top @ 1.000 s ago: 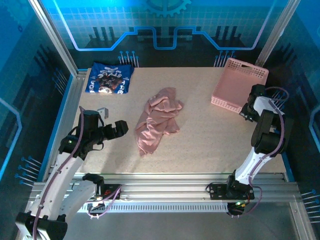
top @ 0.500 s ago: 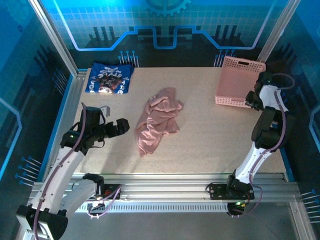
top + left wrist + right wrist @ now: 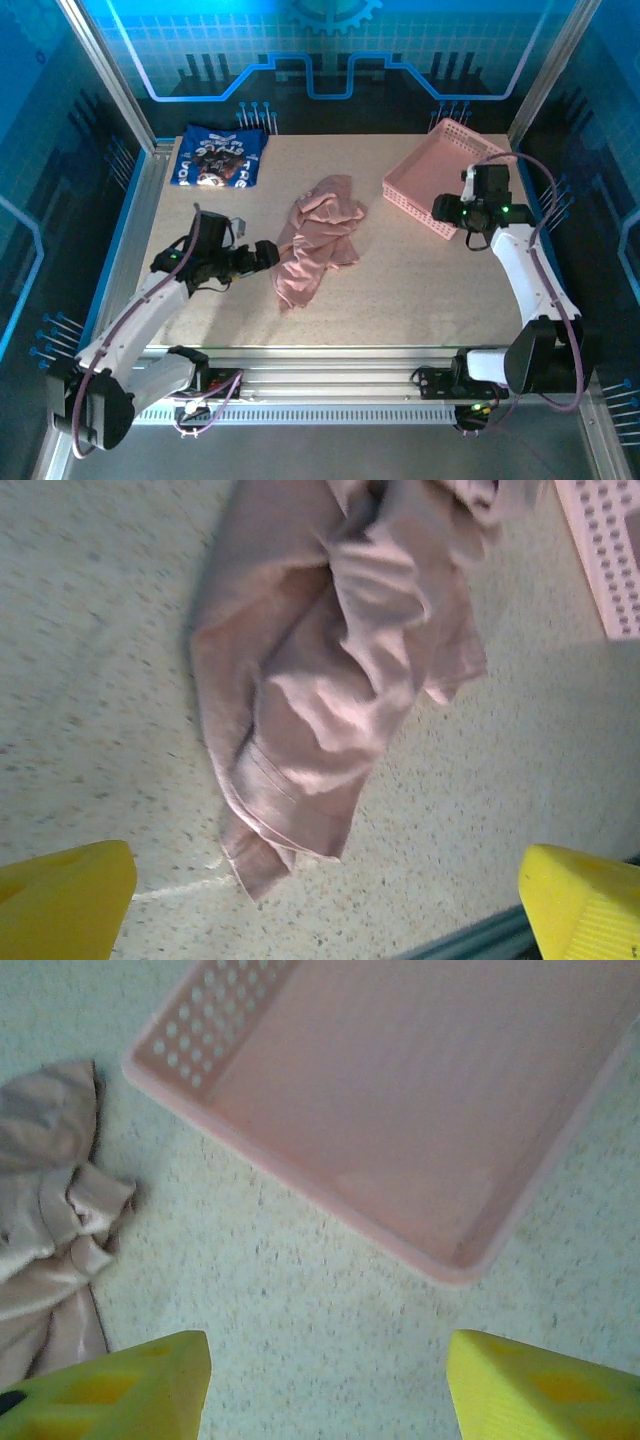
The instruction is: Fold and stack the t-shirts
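Observation:
The dusty pink t-shirt (image 3: 315, 245) lies crumpled in the middle of the table, also seen as the pink t-shirt (image 3: 330, 680) and, at the left edge, the pink t-shirt (image 3: 50, 1230). The navy printed t-shirt (image 3: 218, 157) lies folded flat at the back left corner. My left gripper (image 3: 268, 255) is open at the pink shirt's left edge. Its yellow fingertips (image 3: 60, 900) stand wide apart just short of the hem, holding nothing. My right gripper (image 3: 445, 210) is open over bare table by the basket's near corner, its fingertips (image 3: 545, 1385) apart and empty.
A rigid pink lattice basket (image 3: 440, 175) sits at the back right, turned at an angle, with its near rim (image 3: 300, 1175) just ahead of my right fingers and one corner of the basket (image 3: 610, 550) beyond the shirt. An aluminium rail (image 3: 380, 350) bounds the near edge of the table.
My right arm swung left from beside the basket to its near side, and the basket shifted left and turned. My left gripper moved right up to the pink shirt.

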`<state>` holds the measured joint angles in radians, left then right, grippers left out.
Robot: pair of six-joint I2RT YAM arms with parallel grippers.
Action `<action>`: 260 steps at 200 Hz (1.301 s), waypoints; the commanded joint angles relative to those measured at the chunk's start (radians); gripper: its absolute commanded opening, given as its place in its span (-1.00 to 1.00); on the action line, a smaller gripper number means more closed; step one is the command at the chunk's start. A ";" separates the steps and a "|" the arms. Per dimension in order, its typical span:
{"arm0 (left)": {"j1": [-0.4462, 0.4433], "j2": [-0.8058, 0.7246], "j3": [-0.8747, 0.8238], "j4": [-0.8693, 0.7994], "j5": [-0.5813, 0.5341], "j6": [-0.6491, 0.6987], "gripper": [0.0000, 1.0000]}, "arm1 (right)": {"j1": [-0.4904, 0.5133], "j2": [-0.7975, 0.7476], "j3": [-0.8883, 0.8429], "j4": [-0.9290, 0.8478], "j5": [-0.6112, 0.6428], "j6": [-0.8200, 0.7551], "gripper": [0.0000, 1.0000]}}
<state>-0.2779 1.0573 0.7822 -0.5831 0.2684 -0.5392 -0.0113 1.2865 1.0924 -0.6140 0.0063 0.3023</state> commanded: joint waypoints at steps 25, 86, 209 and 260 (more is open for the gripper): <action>-0.091 0.067 -0.045 0.113 0.085 -0.098 0.98 | 0.108 -0.017 -0.097 0.018 -0.099 0.072 0.28; -0.166 0.147 -0.104 0.207 0.079 -0.174 0.94 | 0.274 0.395 0.181 0.155 0.023 0.217 0.07; -0.216 0.507 -0.118 0.482 -0.082 -0.371 -1.00 | 0.379 1.179 1.070 -0.044 0.353 0.552 -0.43; -0.180 0.200 -0.041 0.220 -0.205 -0.293 -1.00 | 0.377 1.273 1.281 -0.372 0.574 0.562 -0.55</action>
<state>-0.4850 1.4082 0.6689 -0.2161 0.1452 -0.8860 0.3614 2.5786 2.3707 -0.7650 0.4122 0.8139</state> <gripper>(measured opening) 0.067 0.230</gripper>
